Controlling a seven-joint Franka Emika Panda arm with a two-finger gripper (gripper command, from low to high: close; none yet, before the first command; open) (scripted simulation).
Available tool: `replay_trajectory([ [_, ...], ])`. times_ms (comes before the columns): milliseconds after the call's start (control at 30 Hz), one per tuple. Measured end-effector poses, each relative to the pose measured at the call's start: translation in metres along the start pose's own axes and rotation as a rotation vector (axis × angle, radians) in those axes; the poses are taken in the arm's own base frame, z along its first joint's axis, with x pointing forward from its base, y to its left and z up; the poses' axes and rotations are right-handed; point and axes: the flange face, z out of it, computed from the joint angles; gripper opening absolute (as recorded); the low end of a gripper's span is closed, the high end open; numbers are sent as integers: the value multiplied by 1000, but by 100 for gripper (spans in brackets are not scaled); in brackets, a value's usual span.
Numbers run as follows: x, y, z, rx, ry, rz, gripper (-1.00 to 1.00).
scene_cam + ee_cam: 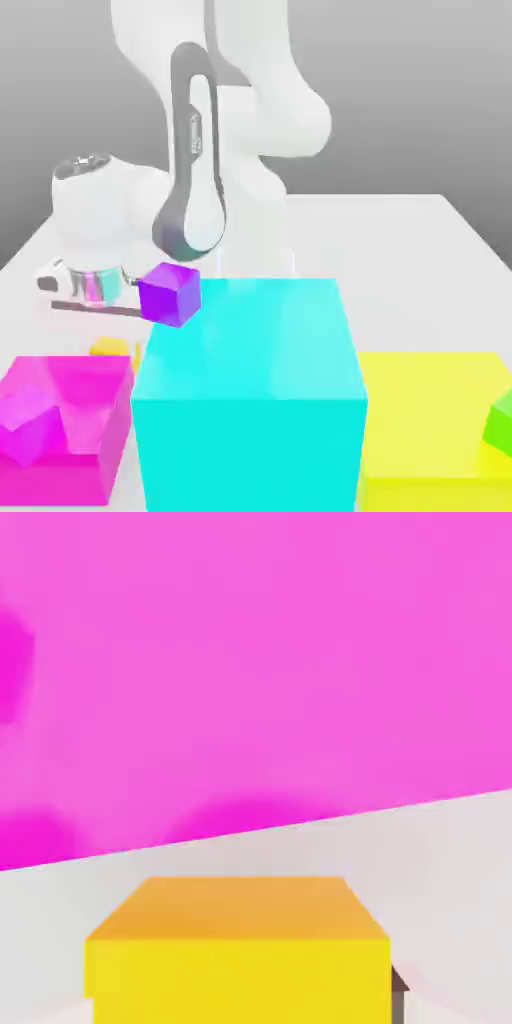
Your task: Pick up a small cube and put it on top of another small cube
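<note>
Yellow small cube (238,952) pinched in the closed hand (100,300) low over the bench (420,240); likely to clip the cyan block if swung across toward the green cube (500,420) without rising.

We see an evenly bright, soft light over the whole exterior view, with the backdrop grading from pale grey above to darker grey toward the white counter (420,240). Shadows are faint: a thin dark line lies under the arm's hand, and the cyan block (250,400) shows a lighter top and a slightly deeper front face. The white arm carries gentle grey shading and no hard glare. Edges look soft throughout, and the nearest blocks blur at the lower border. In the hand view the magenta block (260,662) reads as a flat wash with dim darker blotches, while the small cube (240,962) has an orange-tinted top and brighter front.
</note>
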Motion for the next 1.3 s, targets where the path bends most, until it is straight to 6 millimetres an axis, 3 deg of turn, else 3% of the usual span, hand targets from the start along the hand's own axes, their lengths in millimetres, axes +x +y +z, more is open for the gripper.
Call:
replay_trajectory([
  [300, -8, 6, -23, -6, -13, -2, -100],
  [400, 6, 19, -37, -10, 34, 81, -100],
  [633, 57, -27, -92, 25, 163, 208, -100],
  [867, 96, -80, -160, 94, 288, 341, -100],
  [933, 95, -111, -172, 108, 294, 326, -100],
  [1033, 74, -180, -180, 120, 275, 236, -100],
  [1200, 14, -286, -192, 128, 241, 84, -100],
  [1300, -41, -343, -188, 110, 200, -40, -100],
])
